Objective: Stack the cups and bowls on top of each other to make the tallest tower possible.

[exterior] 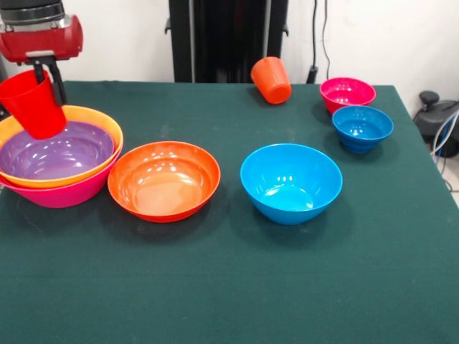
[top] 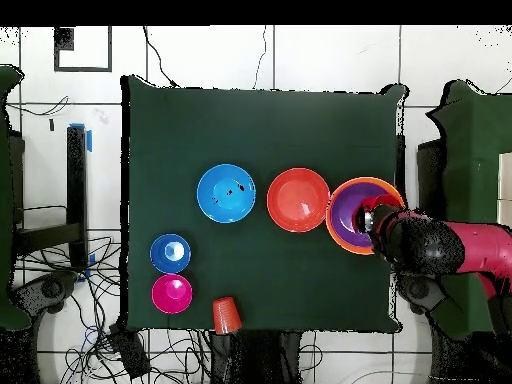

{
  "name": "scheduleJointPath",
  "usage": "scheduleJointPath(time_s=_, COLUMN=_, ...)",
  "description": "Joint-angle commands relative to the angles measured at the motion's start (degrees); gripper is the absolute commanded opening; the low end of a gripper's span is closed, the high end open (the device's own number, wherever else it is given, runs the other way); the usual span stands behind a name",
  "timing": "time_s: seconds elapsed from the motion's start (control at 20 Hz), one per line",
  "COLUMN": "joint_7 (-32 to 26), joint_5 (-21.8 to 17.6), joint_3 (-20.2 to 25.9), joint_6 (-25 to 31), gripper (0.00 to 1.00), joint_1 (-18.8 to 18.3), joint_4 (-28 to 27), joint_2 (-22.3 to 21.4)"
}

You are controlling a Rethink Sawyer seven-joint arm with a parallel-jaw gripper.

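- Gripper (exterior: 44, 80) clamps the red cup (exterior: 32, 104), tilted, above the purple bowl (exterior: 57, 153).
- That tower (exterior: 68, 192) sits at the table's (exterior: 229, 287) edge.
- Open cloth lies before the red-orange bowl (exterior: 164, 179).

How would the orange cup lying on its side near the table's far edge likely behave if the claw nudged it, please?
The orange cup lies on its side on the green table, so a nudge would probably roll it. Being tapered, it would likely curve rather than run straight. It looks like thin glossy plastic, so probably light, stiff and somewhat slippery.
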Motion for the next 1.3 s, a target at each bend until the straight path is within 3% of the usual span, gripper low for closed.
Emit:
scheduleJointPath(time_s=0.05, joint_7=-20.9, joint_5=-1.3, joint_3=1.9, joint_6=6.5, gripper=0.00, joint_1=1.7, joint_4=-3.7, joint_2=-1.5)
scheduleJointPath(time_s=0.95, joint_7=-17.4, joint_5=-5.0, joint_3=1.5, joint_6=1.6, gripper=0.00, joint_1=2.3, joint_4=-3.2, joint_2=-1.4)
scheduleJointPath(time_s=1.3, joint_7=-13.3, joint_5=-7.0, joint_3=-0.3, joint_6=-2.6, gripper=0.00, joint_1=2.1, joint_4=-0.5, joint_2=2.2)
